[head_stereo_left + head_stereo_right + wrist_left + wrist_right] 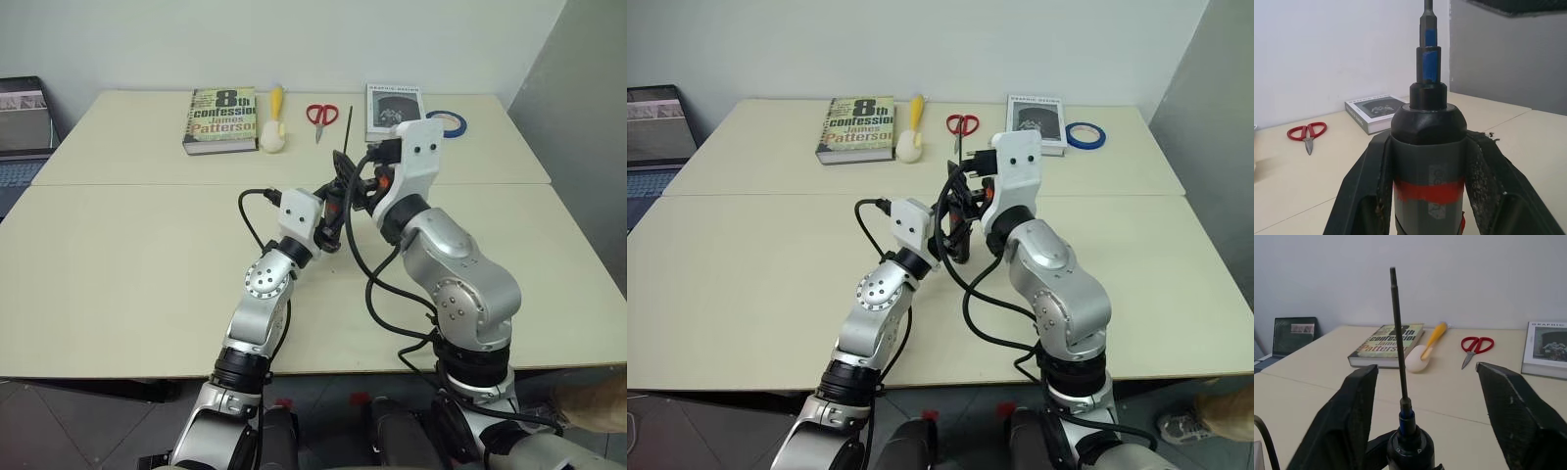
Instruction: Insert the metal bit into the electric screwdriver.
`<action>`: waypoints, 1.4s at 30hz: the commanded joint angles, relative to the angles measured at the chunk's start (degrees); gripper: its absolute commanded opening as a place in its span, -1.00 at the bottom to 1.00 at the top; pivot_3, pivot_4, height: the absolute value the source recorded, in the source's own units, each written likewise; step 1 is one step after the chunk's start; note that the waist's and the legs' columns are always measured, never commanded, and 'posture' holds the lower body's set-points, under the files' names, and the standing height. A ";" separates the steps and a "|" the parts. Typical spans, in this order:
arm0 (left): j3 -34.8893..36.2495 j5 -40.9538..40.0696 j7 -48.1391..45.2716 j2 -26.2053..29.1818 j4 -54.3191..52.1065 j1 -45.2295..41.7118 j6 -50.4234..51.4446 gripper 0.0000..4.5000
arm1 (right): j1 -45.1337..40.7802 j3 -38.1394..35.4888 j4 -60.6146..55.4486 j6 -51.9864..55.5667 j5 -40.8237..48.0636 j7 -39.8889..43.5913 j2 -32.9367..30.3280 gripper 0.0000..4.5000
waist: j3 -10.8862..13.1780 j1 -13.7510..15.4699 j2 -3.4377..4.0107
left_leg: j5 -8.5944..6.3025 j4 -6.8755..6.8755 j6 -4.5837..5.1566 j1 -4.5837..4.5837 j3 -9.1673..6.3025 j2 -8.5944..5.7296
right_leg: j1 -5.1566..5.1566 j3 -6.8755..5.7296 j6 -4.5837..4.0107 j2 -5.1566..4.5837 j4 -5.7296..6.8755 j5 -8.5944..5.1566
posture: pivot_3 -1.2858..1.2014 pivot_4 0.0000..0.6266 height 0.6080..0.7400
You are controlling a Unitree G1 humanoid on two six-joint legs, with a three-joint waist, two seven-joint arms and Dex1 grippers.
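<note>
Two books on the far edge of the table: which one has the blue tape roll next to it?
The grey-covered book, right of the red scissors; the blue tape roll lies just beyond it. The James Patterson book sits beside the yellow-handled brush.

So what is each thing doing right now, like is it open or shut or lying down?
metal bit: standing upright in the electric screwdriver's tip, gripped by nothing.
electric screwdriver: upright, clamped in the left gripper.
left gripper: shut on the screwdriver.
right gripper: open, fingers apart either side of the bit.
scissors: shut, lying flat.
book: shut, lying flat.
laptop: open.
</note>
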 commanded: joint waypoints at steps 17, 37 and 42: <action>-6.70 7.79 -23.92 22.88 13.80 -29.39 10.19 -0.27 | 15.44 -14.68 -18.91 2.74 19.44 37.40 -46.84 0.75 | 0.04 0.33 -0.01 | -0.01 -0.05 0.01 0.03 0.04 -0.03 | 0.02 0.02 -0.06 0.00 -0.09 -0.08 | 0.03 -0.52 1.00; -20.57 21.40 -42.78 14.52 48.35 -40.67 -5.69 -0.27 | 22.57 -14.91 -19.11 -0.27 22.45 41.16 -57.35 0.75 | 0.13 1.01 -0.20 | -0.01 0.05 0.01 -0.09 0.06 -0.03 | 0.00 0.04 -0.02 0.00 -0.10 -0.06 | 0.03 -0.52 1.00; -20.52 22.94 -44.43 13.39 51.44 -41.87 -7.49 0.04 | 25.72 -16.48 -18.51 -1.07 21.12 42.13 -59.77 0.75 | 0.13 0.90 -0.19 | -0.01 0.05 0.02 -0.06 0.07 -0.03 | -0.01 0.05 -0.02 0.00 -0.08 -0.07 | 0.03 -0.52 1.00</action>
